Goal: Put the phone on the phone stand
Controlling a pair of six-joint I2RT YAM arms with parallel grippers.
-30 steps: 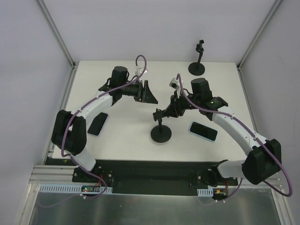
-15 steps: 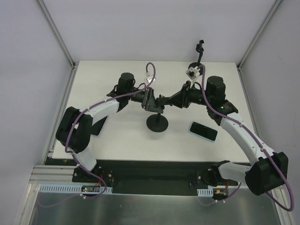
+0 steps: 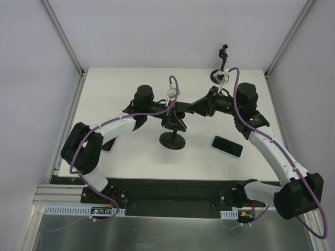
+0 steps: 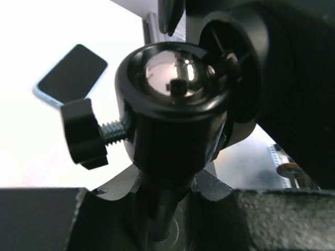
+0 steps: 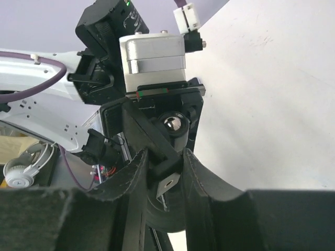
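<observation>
A black phone stand [image 3: 172,140] with a round base and a ball-joint head is held up off the table, over its middle. My left gripper [image 3: 173,120] is shut on its post, seen from the left wrist [image 4: 162,209] below the ball joint [image 4: 175,104]. My right gripper [image 3: 197,108] is shut on the stand's clamp bracket [image 5: 175,170] next to the ball joint [image 5: 175,123]. A dark phone in a light blue case [image 3: 227,146] lies flat on the table to the right of the stand, apart from both grippers. It also shows in the left wrist view [image 4: 70,73].
A second black stand [image 3: 222,64] stands at the back right of the table. Another dark phone [image 3: 108,143] lies at the left, partly hidden under my left arm. White walls with metal rails edge the table on either side.
My left gripper has moved right from open space and closed on the stand's post. My right gripper has swung up and right with the stand's head. The stand's base has risen.
</observation>
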